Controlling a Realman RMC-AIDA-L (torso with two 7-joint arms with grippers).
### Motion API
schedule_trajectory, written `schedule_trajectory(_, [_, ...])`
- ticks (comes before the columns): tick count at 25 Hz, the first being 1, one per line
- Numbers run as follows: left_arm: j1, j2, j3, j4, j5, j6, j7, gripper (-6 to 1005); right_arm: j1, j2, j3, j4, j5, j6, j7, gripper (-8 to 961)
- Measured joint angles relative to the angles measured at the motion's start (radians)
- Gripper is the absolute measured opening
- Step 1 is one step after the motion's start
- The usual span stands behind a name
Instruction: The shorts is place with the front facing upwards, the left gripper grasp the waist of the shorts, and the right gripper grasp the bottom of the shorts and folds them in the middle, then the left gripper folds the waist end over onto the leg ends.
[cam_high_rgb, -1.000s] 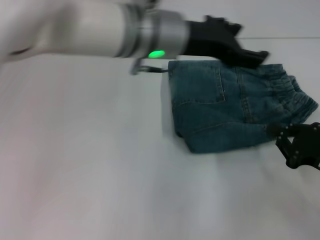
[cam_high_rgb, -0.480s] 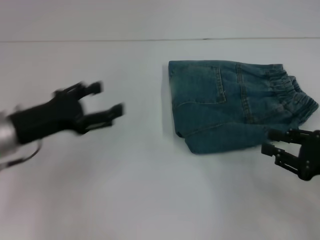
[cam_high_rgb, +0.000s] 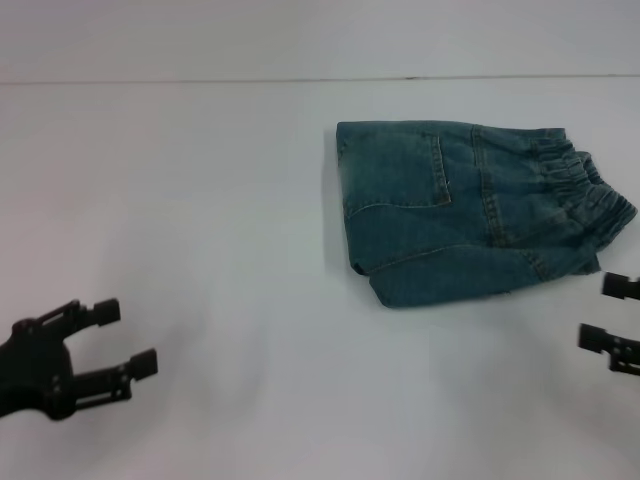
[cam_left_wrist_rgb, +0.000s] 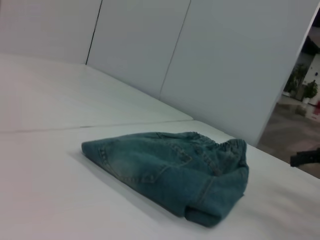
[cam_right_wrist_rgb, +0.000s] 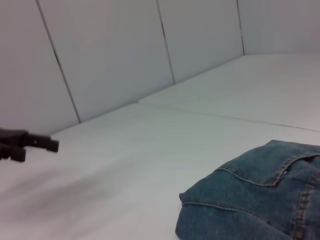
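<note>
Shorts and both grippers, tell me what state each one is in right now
the shorts: folded into a compact stack, lying on the white table, back pocket facing up, elastic waistband on the robot's right side, nothing holding them.
the left gripper: open, empty, low on the robot's left, well apart from the shorts.
the right gripper: open, empty, at the right edge, just clear of the shorts.

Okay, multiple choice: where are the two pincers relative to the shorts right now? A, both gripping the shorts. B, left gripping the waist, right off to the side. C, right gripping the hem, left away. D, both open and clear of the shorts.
D: the left pincer sits open far off at the table's near left, and the right pincer is open just beside the folded shorts, touching nothing.
</note>
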Motion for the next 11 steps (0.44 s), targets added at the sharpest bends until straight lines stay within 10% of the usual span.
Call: schedule_trajectory(11, [0.026,-0.008,-0.011,-0.001,0.069,0.040,0.005,937,-0.031,0.001,0.088,-0.015,-0.056,-0.064,-0.047,821])
